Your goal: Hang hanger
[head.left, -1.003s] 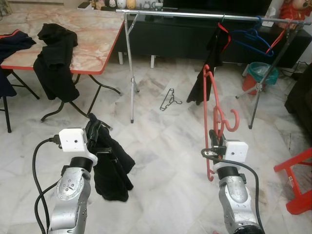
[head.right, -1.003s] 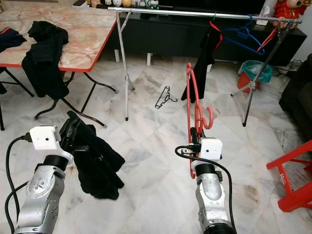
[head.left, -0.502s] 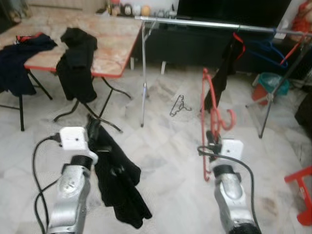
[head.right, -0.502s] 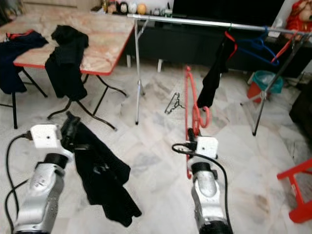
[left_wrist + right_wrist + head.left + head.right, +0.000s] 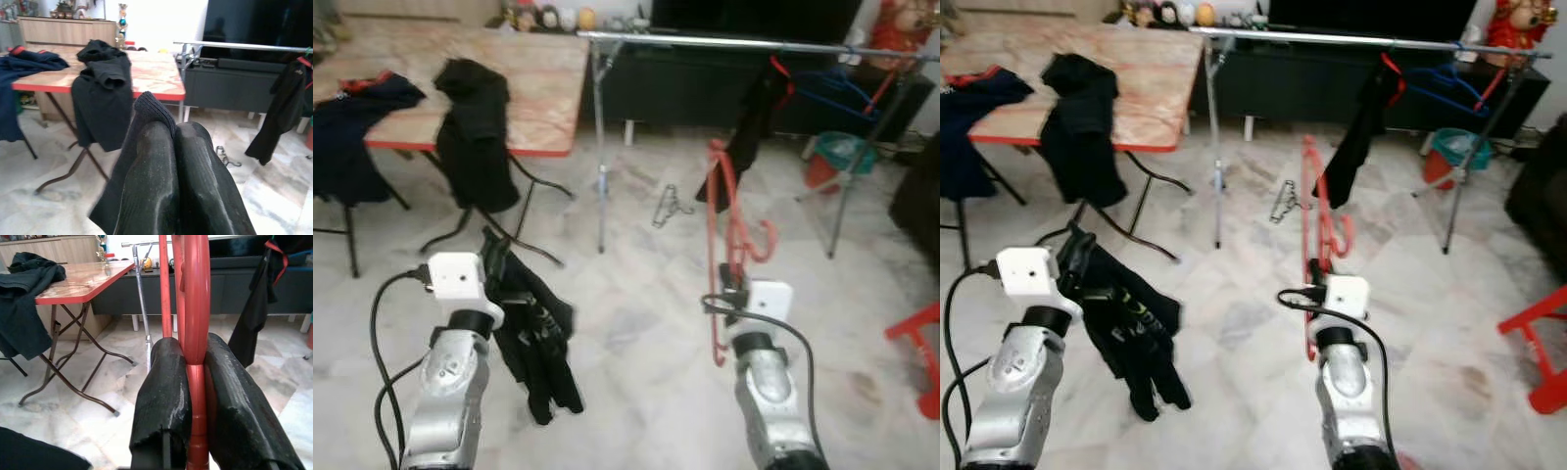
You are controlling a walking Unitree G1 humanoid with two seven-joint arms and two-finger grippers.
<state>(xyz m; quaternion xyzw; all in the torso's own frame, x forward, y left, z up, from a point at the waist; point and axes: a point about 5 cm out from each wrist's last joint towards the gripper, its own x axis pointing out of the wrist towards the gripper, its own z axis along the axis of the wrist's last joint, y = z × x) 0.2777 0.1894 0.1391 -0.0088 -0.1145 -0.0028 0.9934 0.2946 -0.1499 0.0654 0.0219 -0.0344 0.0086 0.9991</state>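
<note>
My right gripper (image 5: 733, 284) is shut on a red plastic hanger (image 5: 729, 211), held upright with its hook curling to the right; in the right wrist view the red hanger (image 5: 195, 308) runs between the black fingers (image 5: 164, 396). My left gripper (image 5: 497, 257) is shut on a black garment (image 5: 538, 343) that hangs down over the floor; the left wrist view has the black cloth (image 5: 151, 110) pinched at the fingertips. Ahead stands a metal clothes rail (image 5: 724, 41), bearing a hung black garment (image 5: 749, 117) and a blue hanger (image 5: 822, 83).
A red-edged folding table (image 5: 533, 93) at the left carries draped dark clothes (image 5: 475, 127). A black wire hanger (image 5: 671, 204) lies on the marble floor under the rail. A red bin with a green liner (image 5: 837, 157) and a red stool (image 5: 920, 352) stand at the right.
The camera has shifted, and the scene slid slightly. The black garment in my left gripper has swung and bunched up shorter. Both grippers keep their hold.
</note>
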